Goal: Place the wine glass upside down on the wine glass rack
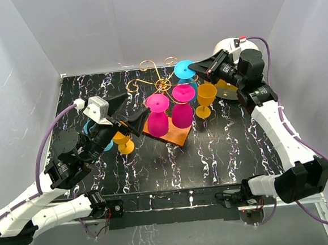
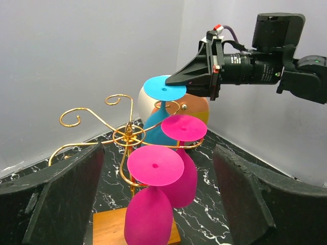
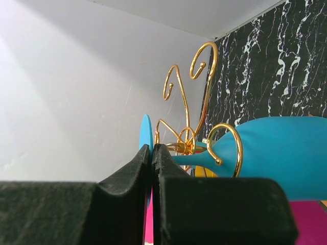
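Observation:
The gold wire wine glass rack (image 1: 160, 84) stands on its orange-brown wooden base (image 1: 175, 135) in the middle of the table. Two magenta glasses (image 1: 158, 116) (image 1: 182, 107) hang on it upside down. My right gripper (image 1: 194, 70) is shut on the foot of a blue wine glass (image 1: 184, 70), held upside down at the rack's far right arm. In the right wrist view the foot (image 3: 145, 130) is pinched between the fingertips, and the stem lies by a gold curl (image 3: 225, 145). My left gripper (image 1: 133, 116) is open and empty just left of the rack, facing the magenta glasses (image 2: 153, 168).
A yellow glass (image 1: 206, 97) stands upright right of the rack. Another yellow glass (image 1: 123, 143) and a blue one (image 1: 106, 144) sit under my left arm. A white and orange round object (image 2: 196, 109) is at the back right corner. White walls enclose the table.

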`<state>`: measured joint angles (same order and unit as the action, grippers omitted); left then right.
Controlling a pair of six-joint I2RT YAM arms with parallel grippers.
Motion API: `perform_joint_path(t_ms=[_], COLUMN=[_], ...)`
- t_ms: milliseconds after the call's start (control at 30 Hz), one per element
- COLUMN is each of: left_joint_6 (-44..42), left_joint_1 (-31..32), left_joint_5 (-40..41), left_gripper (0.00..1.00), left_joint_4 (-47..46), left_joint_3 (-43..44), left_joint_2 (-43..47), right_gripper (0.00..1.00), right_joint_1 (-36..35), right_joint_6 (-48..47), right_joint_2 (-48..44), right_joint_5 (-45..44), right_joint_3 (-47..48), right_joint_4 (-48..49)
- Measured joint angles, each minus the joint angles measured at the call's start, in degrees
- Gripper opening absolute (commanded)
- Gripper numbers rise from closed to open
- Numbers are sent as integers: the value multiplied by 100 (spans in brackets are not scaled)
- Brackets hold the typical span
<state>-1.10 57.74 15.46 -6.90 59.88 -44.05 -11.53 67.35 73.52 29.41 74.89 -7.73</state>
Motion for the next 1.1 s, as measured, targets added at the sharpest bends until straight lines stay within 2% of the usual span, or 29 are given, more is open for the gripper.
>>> perform_joint_path(t_ms=[567, 1100], left_joint_6=[4, 24], left_joint_1=[0, 0], left_joint_5=[-2, 4], left_gripper=[86, 86], left_joint_4=[-28, -9], left_joint_3=[0, 0], left_joint_2=[-79, -17], right_gripper=[0, 0], right_joint_1=[-4, 0], right_joint_6=[-247, -450], right_joint_2=[-363, -103], right_joint_5=[-699, -1169], right_joint_3=[0, 26], right_joint_4=[-673, -728])
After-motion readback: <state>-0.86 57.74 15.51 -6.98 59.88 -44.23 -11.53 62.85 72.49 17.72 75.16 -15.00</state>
